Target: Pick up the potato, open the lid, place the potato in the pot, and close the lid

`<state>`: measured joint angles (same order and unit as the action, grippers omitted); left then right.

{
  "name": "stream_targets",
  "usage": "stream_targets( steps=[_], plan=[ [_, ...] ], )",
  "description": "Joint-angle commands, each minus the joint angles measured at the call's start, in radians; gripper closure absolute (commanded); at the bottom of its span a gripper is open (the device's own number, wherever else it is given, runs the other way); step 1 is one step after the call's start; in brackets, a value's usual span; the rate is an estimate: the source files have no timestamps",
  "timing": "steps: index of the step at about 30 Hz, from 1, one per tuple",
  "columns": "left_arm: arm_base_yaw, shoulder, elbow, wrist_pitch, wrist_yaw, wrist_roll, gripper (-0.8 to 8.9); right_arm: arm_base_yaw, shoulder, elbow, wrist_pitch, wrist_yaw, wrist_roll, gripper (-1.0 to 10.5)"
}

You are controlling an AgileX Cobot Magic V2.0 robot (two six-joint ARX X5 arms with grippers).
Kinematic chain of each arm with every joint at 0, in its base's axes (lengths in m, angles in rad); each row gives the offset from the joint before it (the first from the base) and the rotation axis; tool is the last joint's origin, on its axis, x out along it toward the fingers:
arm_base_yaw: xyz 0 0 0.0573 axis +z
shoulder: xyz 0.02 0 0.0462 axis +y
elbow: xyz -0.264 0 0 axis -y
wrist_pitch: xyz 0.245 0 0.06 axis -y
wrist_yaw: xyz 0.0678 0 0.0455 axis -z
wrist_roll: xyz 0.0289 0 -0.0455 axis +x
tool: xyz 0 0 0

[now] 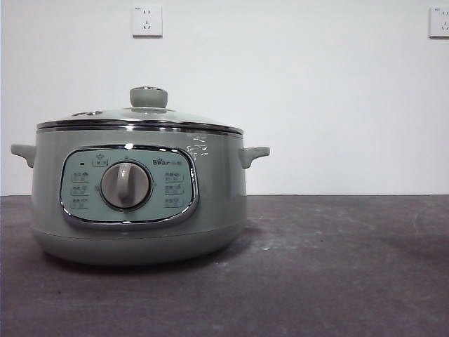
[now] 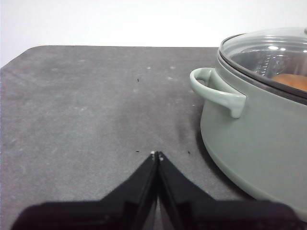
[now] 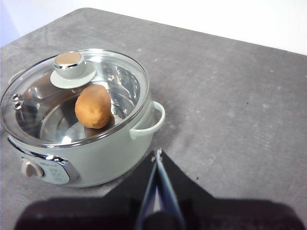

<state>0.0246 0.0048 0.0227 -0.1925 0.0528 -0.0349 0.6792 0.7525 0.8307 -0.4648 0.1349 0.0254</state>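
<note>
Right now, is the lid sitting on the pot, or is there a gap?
Touching. In the right wrist view the lid rests all around on the pot, with the potato inside; the front view shows no gap under its chrome rim.

Glossy glass lid (image 3: 72, 96) w/ chrome rim, satin green pot (image 1: 140, 196), smooth-skinned potato (image 3: 93, 106), matt grey table (image 1: 337, 267).
</note>
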Motion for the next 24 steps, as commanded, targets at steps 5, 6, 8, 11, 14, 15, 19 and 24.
stream_targets(
  steps=[5,6,8,11,14,15,19,24],
  plan=[
    [0.003,-0.002,-0.015,0.003,0.002,-0.006,8.16,-0.114,-0.11,-0.054,0.049,-0.008,-0.08,9.5],
    [0.003,-0.002,-0.015,0.003,0.001,-0.006,8.16,-0.154,-0.144,-0.087,0.077,-0.023,-0.079,9.5],
    [0.003,-0.002,-0.015,0.003,0.001,-0.006,8.16,-0.225,-0.208,-0.156,0.128,-0.087,-0.075,9.5],
    [0.003,-0.002,-0.015,0.003,0.002,-0.006,8.16,-0.349,-0.328,-0.29,0.219,-0.216,-0.053,9.5],
    [0.003,-0.002,-0.015,0.003,0.002,-0.006,8.17,-0.444,-0.435,-0.42,0.283,-0.239,-0.02,9.5],
    [0.003,-0.002,-0.015,0.003,0.001,-0.006,8.16,-0.467,-0.468,-0.46,0.293,-0.238,-0.014,9.5],
    [0.003,-0.002,-0.015,0.003,0.001,-0.006,8.16,-0.521,-0.578,-0.597,0.319,-0.236,0.029,9.5],
    [0.003,-0.002,-0.015,0.003,0.001,-0.006,8.16,-0.542,-0.664,-0.709,0.323,-0.233,0.072,9.5]
  ],
)
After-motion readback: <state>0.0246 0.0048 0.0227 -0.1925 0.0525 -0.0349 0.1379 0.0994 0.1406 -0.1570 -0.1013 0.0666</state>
